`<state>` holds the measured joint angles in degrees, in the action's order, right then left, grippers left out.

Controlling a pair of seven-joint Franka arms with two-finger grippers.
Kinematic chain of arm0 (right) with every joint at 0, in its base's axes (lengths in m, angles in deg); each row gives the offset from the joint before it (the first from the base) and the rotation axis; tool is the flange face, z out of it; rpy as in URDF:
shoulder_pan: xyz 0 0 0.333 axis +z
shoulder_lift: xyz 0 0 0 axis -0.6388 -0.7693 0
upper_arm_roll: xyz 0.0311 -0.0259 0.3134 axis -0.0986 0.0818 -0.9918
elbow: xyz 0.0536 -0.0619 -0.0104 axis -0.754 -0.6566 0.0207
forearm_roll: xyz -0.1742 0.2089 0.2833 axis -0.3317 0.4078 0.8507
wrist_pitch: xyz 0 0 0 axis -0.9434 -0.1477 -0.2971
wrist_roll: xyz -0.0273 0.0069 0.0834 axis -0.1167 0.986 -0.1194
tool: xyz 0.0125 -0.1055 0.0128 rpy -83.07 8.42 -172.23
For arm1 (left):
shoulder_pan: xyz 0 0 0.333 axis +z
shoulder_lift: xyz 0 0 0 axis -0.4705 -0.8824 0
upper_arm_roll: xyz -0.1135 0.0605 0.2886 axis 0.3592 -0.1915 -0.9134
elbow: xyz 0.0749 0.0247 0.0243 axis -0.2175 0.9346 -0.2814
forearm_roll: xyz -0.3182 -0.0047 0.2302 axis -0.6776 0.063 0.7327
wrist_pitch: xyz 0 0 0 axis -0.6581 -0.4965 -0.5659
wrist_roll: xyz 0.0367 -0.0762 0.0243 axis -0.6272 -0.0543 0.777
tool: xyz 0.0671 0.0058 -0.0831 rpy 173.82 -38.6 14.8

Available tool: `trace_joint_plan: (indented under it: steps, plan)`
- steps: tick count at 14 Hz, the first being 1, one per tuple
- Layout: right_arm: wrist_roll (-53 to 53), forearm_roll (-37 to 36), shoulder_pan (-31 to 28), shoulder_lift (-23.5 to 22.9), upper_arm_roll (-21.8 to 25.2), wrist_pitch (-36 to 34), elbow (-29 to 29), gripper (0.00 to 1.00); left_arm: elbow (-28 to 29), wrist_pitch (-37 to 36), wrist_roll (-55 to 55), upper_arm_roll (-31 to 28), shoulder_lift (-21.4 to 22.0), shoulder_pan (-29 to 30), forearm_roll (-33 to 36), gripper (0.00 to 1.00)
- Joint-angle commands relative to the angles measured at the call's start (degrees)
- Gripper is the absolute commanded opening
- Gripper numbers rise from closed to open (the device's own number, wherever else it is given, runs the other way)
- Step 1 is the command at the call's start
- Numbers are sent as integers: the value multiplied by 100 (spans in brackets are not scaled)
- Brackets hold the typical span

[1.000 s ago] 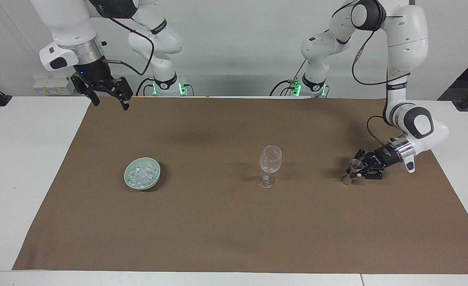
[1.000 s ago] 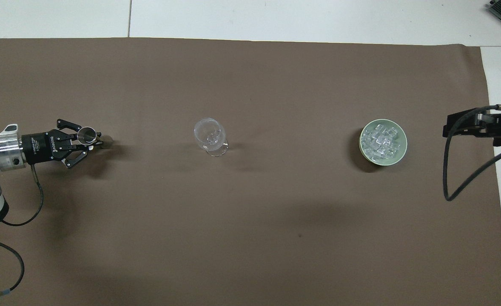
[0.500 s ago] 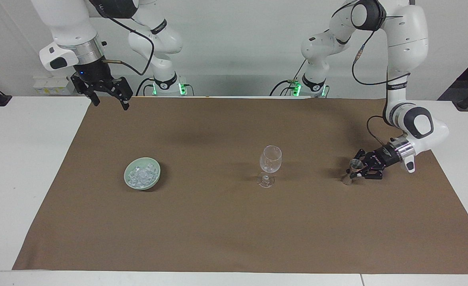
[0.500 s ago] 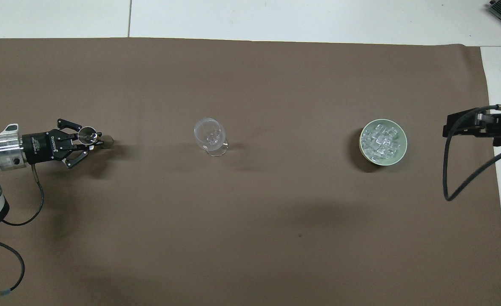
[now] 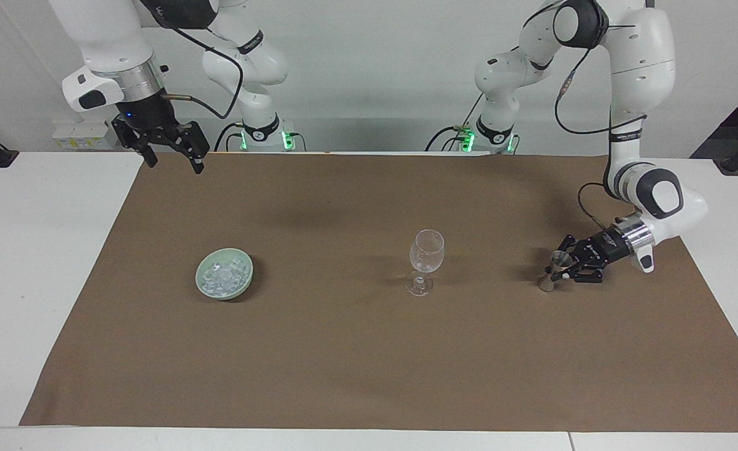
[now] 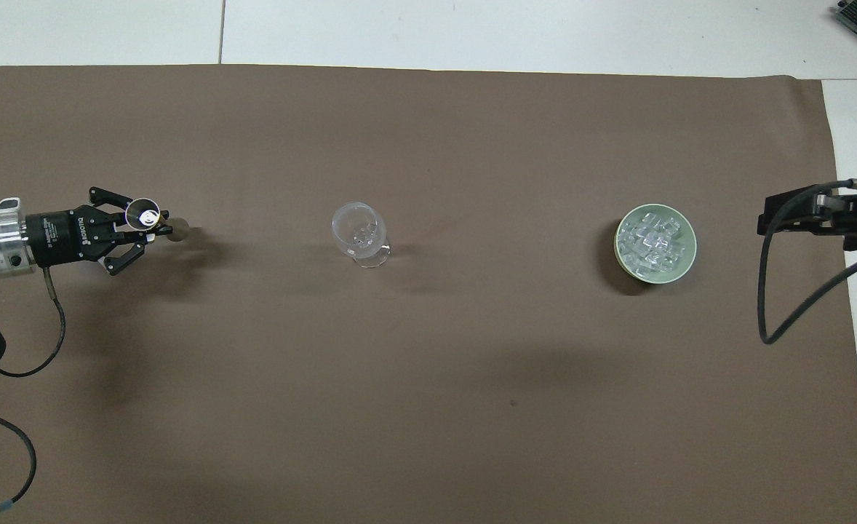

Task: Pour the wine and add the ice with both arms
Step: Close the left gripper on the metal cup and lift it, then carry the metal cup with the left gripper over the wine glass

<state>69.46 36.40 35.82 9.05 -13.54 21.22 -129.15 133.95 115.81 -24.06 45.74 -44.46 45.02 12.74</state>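
A small metal jigger (image 5: 553,270) (image 6: 143,215) leans over the brown mat toward the left arm's end, with my left gripper (image 5: 560,269) (image 6: 153,227) shut on its waist. The wine is hidden: I cannot see inside the jigger. Mid-mat stands a clear stemmed glass (image 5: 426,250) (image 6: 356,227), upright. Ice (image 5: 222,272) (image 6: 652,240) is heaped as small clear cubes in a pale green bowl (image 5: 248,275) (image 6: 690,255) toward the right arm's end. My right gripper (image 5: 176,164) waits open, raised over the mat's edge beside the bowl, holding nothing.
The brown mat (image 5: 369,363) covers most of the white table (image 5: 43,263), with bare white strips at both ends. A black cable (image 6: 785,306) hangs from the right arm over the mat's edge beside the bowl.
The left gripper has drawn the jigger slightly up and toward the left arm's end, tilting it more. The right arm, the glass and the bowl have not moved.
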Motion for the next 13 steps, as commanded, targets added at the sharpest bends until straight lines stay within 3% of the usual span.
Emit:
trace_joint_plan:
  steps: [1,7,13]
  plan:
    - [-26,133,-51,7,-26,-60,10,100,66,13,595,-85,461,-297,-34,0]
    - [-26,133,-51,7,-26,-60,10,100,66,22,1763,-94,1103,-780,116,0]
    - [-26,133,-51,7,-26,-60,10,100,84,522,2810,-85,1613,-1510,772,0]
